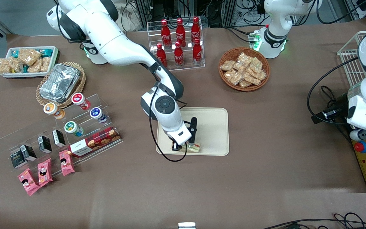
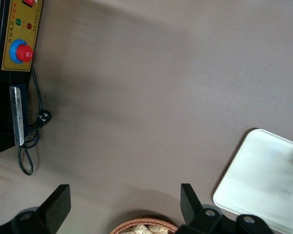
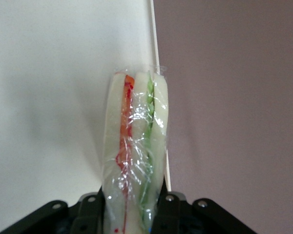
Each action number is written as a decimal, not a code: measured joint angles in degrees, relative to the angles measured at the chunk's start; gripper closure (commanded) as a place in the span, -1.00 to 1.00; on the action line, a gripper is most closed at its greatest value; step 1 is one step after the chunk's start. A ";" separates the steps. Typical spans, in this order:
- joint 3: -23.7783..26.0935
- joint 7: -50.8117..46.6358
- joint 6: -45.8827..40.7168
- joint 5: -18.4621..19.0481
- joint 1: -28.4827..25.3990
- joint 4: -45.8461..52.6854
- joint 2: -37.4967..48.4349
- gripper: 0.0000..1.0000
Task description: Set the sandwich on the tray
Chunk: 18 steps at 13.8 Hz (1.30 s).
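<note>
1. Sandwich (image 3: 136,151): wrapped in clear plastic, white bread with red and green layers, its base between the opening fingers of the gripper (image 1: 186,147); seen low in the centre of the front frame (image 1: 193,148), at the tray's near edge.
2. Gripper: opening around the sandwich, low over the near edge of the tray (wrist housing directly above it).
3. Tray (image 1: 214,127): cream-beige, rounded corners, low rim; centre of the front frame, flat on the brown worktop (image 1: 265,178). Rim line running just beside the sandwich in the right wrist view (image 3: 63,73). One corner also visible at lower right of the left wrist frame (image 2: 263,180).
4. Wicker basket (image 1: 244,68): round, filled with tan snack packets; upper centre-right of the front frame, farther from the camera than the tray.
5. Clear rack of red cola bottles (image 1: 179,41): top centre of the front frame.
6. Small white tray of snack packets (image 1: 27,62): upper left of the front frame.
7. Foil container (image 1: 59,83) on a woven mat: just below the white tray.
8. Pink wrapped snacks (image 1: 44,171): lower left of the front frame, three in a row.
9. Control box with red button (image 1: 365,159): right edge of the front frame.
</note>
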<state>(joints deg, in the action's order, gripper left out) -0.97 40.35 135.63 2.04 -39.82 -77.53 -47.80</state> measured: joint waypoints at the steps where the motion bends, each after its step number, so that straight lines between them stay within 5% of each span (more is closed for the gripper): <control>1: -0.02 -0.40 0.12 0.00 -0.18 0.00 -0.13 -0.66; 2: -0.02 -1.33 0.30 0.00 -0.39 0.00 -0.27 -0.95; 9: -0.63 -5.71 -0.04 -0.92 -0.32 1.42 0.73 -0.95; 14: -1.14 -6.68 -12.86 -8.53 5.59 2.47 8.70 -0.96; 18: -1.18 -8.44 -25.05 -9.34 12.70 2.56 15.01 -0.96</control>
<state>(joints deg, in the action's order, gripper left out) -2.15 31.92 110.58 -7.30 -27.13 -74.97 -32.78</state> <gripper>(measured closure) 0.018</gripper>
